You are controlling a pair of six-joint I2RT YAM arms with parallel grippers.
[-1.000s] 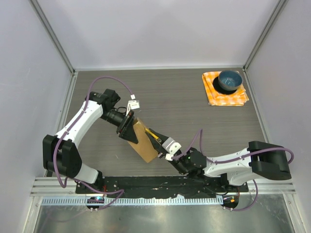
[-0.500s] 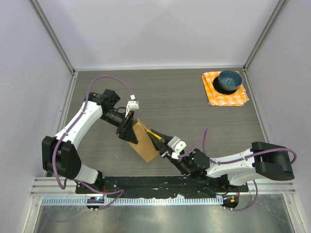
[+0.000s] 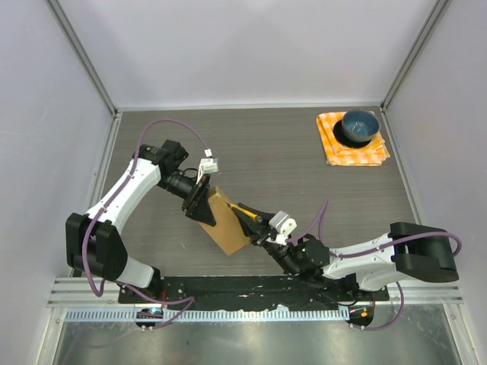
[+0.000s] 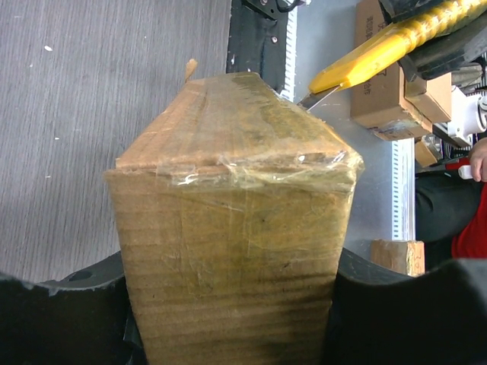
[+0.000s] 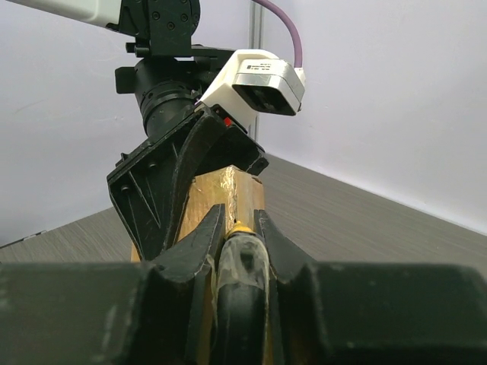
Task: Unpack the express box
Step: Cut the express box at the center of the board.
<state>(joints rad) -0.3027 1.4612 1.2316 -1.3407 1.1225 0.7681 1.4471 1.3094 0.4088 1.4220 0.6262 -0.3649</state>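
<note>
Left wrist cam first: my left gripper [image 4: 228,319] is clamped on one end of the express box [image 4: 228,228], a finger on each side, jaws about half spread because the box fills them. The carton is sealed, with clear tape across the seam. From the top cam it sits tilted by the table's [image 3: 281,167] near edge, a bit left of the middle. I can't tell if its lower end touches the surface.

My right gripper [image 3: 257,222] is closed narrow around a yellow box cutter [image 3: 243,211]. The blade tip is right at the box's edge on the end away from the left gripper, though I can't say if it's biting in.

Way off in the far right corner, a blue bowl [image 3: 359,125] sits on an orange checked cloth [image 3: 351,152].
</note>
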